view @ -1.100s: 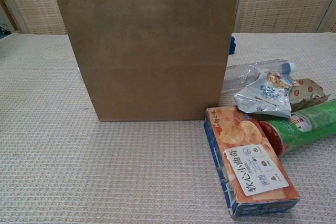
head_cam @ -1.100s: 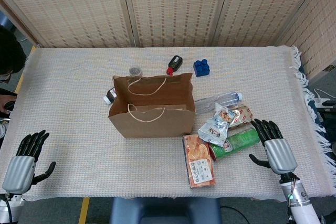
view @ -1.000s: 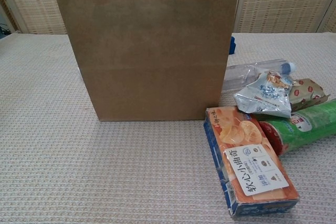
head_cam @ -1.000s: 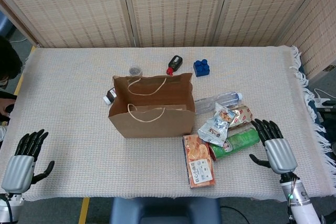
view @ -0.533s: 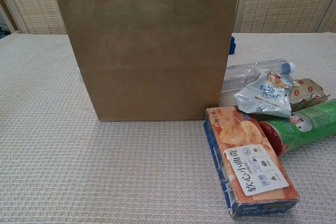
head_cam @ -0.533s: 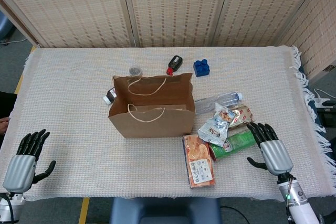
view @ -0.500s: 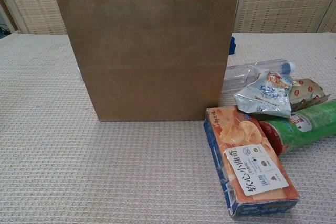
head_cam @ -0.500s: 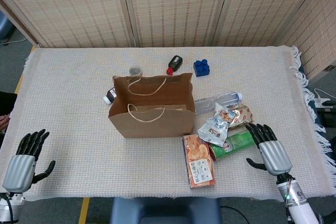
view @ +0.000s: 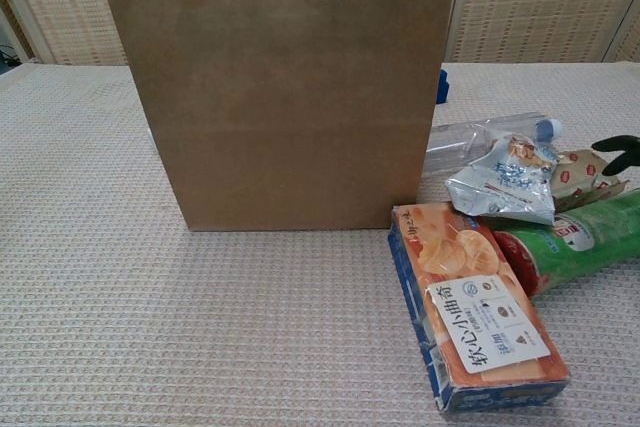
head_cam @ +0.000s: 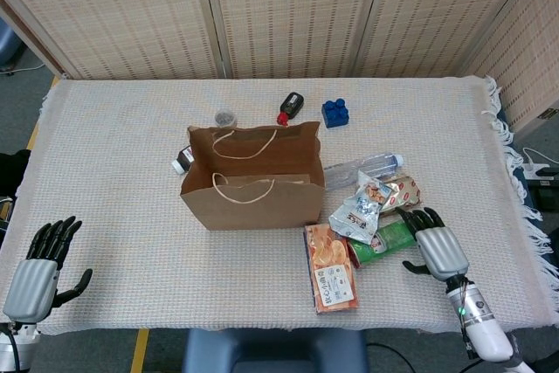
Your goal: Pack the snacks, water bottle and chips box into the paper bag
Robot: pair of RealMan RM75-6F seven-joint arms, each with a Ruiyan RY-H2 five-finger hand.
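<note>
The brown paper bag (head_cam: 253,189) (view: 285,97) stands upright and open at mid-table. To its right lie a clear water bottle (head_cam: 365,166) (view: 480,137), a silver-blue snack pouch (head_cam: 356,210) (view: 505,182), a red-dotted snack (head_cam: 400,191) (view: 585,175), a green chips tube (head_cam: 384,240) (view: 570,242) and an orange chips box (head_cam: 330,268) (view: 475,307). My right hand (head_cam: 432,246) is open beside the tube's right end, fingers spread; only its fingertips (view: 620,152) show in the chest view. My left hand (head_cam: 37,270) is open at the near left corner, holding nothing.
Behind the bag lie a dark bottle with a red cap (head_cam: 290,107), a blue toy brick (head_cam: 334,112), a small round jar (head_cam: 225,117) and a brown bottle (head_cam: 182,161) at the bag's left. The fringed table edge (head_cam: 507,155) runs on the right.
My right hand has come down beside the green tube's right end, and its fingertips now enter the chest view. The left hand has stayed put.
</note>
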